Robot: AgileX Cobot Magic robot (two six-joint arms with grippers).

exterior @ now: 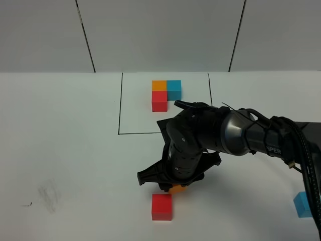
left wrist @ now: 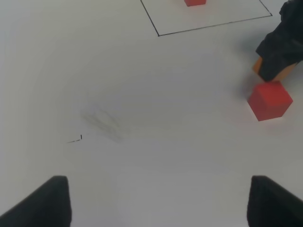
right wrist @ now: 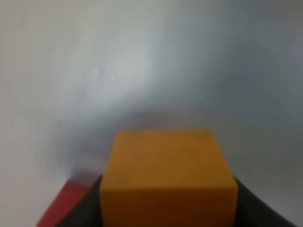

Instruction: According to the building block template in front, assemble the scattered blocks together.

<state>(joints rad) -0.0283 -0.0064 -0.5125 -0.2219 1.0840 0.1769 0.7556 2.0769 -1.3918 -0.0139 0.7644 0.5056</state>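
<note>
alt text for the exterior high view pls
A black robot arm reaches from the right over a white table, its gripper closed on an orange cube next to a red cube. Farther back an orange, blue and red template trio sits in a drawn black rectangle; a blue cube lies at the right edge.

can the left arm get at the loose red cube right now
Probably yes: the left gripper is open, with nothing between it and the red cube. The right gripper, shut on the orange cube, crowds one side.

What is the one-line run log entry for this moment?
right gripper shut on orange block | near red block | blue block apart | left gripper open
</note>
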